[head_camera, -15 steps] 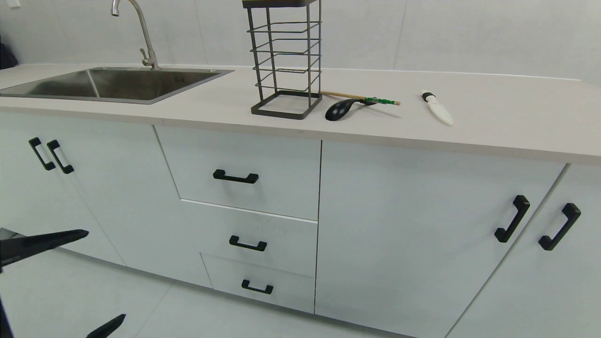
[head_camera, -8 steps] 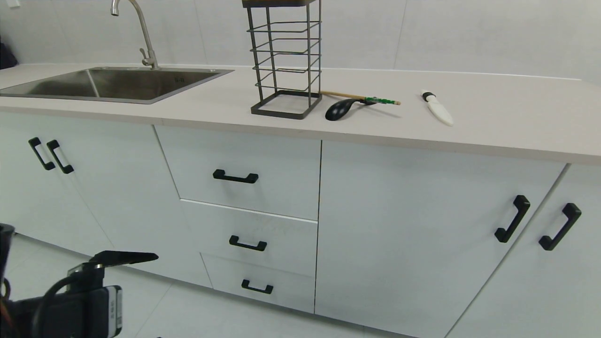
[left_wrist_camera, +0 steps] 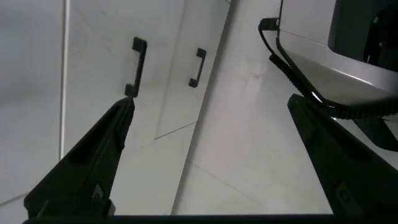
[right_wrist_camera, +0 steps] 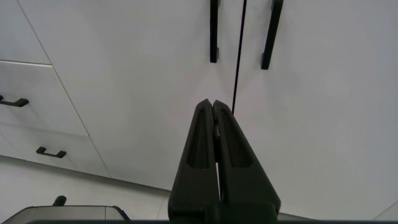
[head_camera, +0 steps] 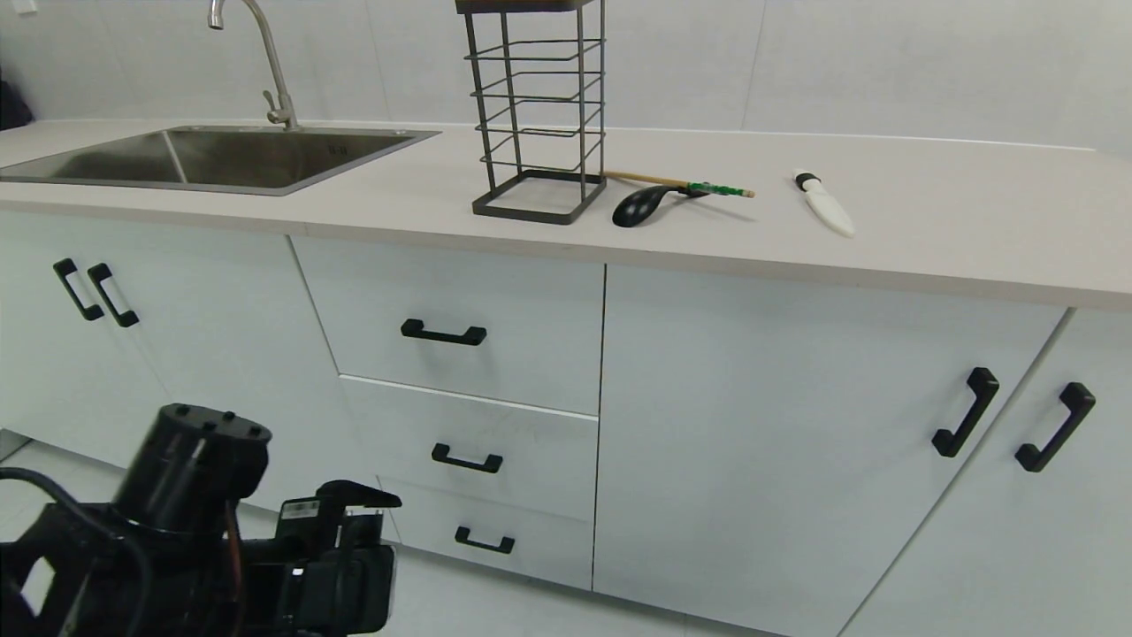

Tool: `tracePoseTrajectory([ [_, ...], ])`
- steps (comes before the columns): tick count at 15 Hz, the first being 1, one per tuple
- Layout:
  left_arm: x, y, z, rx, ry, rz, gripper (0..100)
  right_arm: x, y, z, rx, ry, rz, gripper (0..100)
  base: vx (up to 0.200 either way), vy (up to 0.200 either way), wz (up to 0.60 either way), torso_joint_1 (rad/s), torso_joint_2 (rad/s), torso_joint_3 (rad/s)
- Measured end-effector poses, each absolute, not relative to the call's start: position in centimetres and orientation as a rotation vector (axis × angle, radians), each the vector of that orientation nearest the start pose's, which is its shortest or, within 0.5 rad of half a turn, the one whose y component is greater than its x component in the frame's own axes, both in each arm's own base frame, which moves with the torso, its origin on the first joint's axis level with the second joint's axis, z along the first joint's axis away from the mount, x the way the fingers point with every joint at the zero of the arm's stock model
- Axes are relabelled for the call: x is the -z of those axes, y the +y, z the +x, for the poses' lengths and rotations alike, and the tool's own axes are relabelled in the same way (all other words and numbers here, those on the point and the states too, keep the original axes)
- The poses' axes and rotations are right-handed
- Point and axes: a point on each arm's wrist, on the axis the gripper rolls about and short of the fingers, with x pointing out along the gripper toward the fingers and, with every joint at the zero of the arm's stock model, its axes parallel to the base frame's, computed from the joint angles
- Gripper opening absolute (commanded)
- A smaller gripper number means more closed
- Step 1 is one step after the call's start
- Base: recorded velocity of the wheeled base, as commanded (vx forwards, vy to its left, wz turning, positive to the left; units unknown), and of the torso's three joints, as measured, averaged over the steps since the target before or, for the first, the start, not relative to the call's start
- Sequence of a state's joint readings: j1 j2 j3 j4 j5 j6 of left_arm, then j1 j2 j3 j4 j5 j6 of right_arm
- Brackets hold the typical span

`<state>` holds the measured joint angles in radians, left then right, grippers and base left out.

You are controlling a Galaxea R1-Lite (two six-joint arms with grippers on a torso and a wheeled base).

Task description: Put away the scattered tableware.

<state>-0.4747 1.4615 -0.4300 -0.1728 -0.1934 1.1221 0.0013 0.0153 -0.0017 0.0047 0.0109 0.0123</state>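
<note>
**Both arms low and empty, all tableware on the countertop**

- Left gripper [left_wrist_camera: 211, 106]: jaws spread wide with nothing between them. It hangs low in front of the cabinet fronts, with floor below. My read is a ready pose, pre-opened for a first pick.
- Right gripper [right_wrist_camera: 213, 106]: fingers pressed flat together, empty. It is aimed at the seam between two cabinet doors [right_wrist_camera: 124, 93], below their vertical handles [right_wrist_camera: 213, 31]. It looks parked, not engaged with anything.
- Drawer stack [head_camera: 469, 389]: three drawers, all closed. If a drawer is the destination, it needs opening before any pick.
- Black spoon [head_camera: 641, 205]: lies on the countertop [head_camera: 929, 221] near the front edge, bowl forward. Its handle runs back to the chopsticks [head_camera: 681, 184] and appears to touch them, so pulling either one may drag the other.
- Chopsticks: lying flat, plain end just beside the wire rack [head_camera: 538, 115] base, green end away from it. The low profile makes them a hard pinch.
- White utensil with a black band [head_camera: 824, 203]: likely a sheathed knife. It lies alone, well apart on the robot's right, and looks like the easiest first grab.
- Wire rack: upright, nothing visible inside, top cut off. It is a plausible holder for the utensils.
- Sink [head_camera: 221, 155] and faucet [head_camera: 265, 53]: farther off on the robot's left, not involved.

Task judged not started.
</note>
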Motion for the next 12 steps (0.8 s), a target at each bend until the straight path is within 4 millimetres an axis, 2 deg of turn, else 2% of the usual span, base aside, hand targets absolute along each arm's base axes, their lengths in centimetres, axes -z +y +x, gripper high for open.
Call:
tracePoseTrajectory([
  [2, -9.7, -9.9, 17.5, 1.06, 0.466, 1.154, 100, -7.6, 0.0, -2.2, -0.012, 0.019, 0.012, 0, 0.0, 0.0, 0.0, 0.0, 0.0, 0.0],
  [5, -7.9, -10.2, 18.6, 1.007, 0.582, 1.205, 100, -7.6, 0.0, -2.2, -0.012, 0.019, 0.012, 0, 0.0, 0.0, 0.0, 0.0, 0.0, 0.0],
  [8, -6.3, -11.4, 20.2, 0.971, 0.557, 1.229, 100, -7.6, 0.0, -2.2, -0.012, 0.019, 0.012, 0, 0.0, 0.0, 0.0, 0.0, 0.0, 0.0],
  [12, -3.2, -12.4, 21.7, 0.938, 0.497, 1.23, 100, -7.6, 0.0, -2.2, -0.012, 0.019, 0.012, 0, 0.0, 0.0, 0.0, 0.0, 0.0, 0.0],
])
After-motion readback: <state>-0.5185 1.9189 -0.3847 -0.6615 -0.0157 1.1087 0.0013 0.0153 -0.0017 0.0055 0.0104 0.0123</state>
